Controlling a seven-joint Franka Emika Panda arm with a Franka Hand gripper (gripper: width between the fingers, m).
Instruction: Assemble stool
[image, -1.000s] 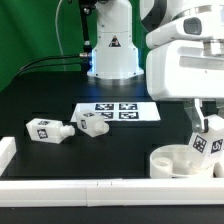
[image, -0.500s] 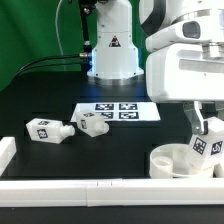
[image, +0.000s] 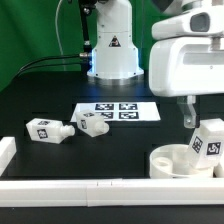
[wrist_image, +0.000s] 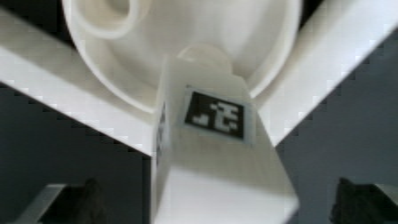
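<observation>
Rising clear since a second ago, the two-finger gripper hangs with jaws spread, holding nothing, above the tagged white plastic leg standing in the round white disc seat.

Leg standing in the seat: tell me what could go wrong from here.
1. The leg stands tilted in the seat and the gripper is open, not gripping it; if the leg is not fully socketed, it may tip out.
2. One finger hangs close beside the leg's top; a sideways move could knock it over.
3. Nothing visibly clamps the seat near the border rail; pressing the leg might slide it.
</observation>
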